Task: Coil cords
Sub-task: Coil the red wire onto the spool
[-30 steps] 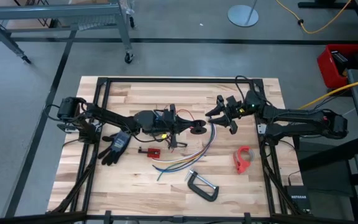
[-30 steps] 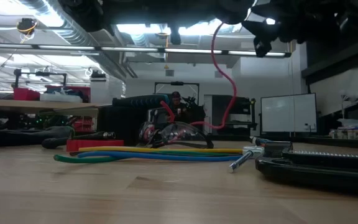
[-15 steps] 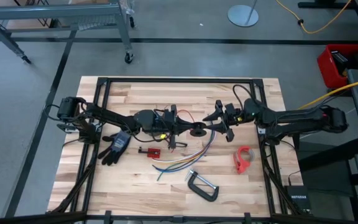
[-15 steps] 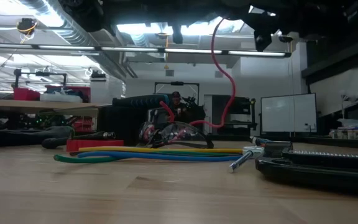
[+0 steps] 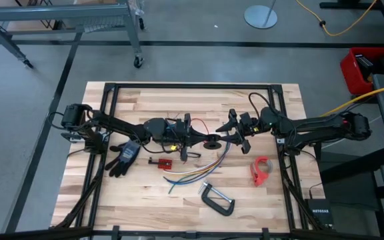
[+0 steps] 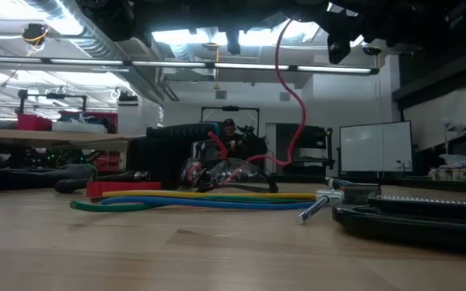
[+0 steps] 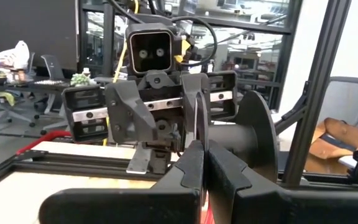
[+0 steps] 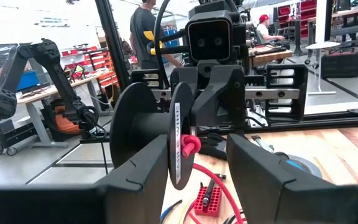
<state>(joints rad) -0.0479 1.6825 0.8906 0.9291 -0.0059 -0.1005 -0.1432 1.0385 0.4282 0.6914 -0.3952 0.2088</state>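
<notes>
Left gripper (image 5: pixel 199 137) is clamping shut on the rim of a black spool (image 5: pixel 213 141) and holding it above mid-table, while our right gripper (image 5: pixel 234 131) is facing it, fingers spread wide either side of the spool's flange. A red cord (image 8: pixel 190 147) is pinched at that flange and trailing down to the table. We are judging this the handover step: next we need the right gripper to close on the spool's flange and the left to let go. Counting: one spool, one red cord, one bundle of coloured cords (image 5: pixel 199 171) lying loose below, two grippers.
</notes>
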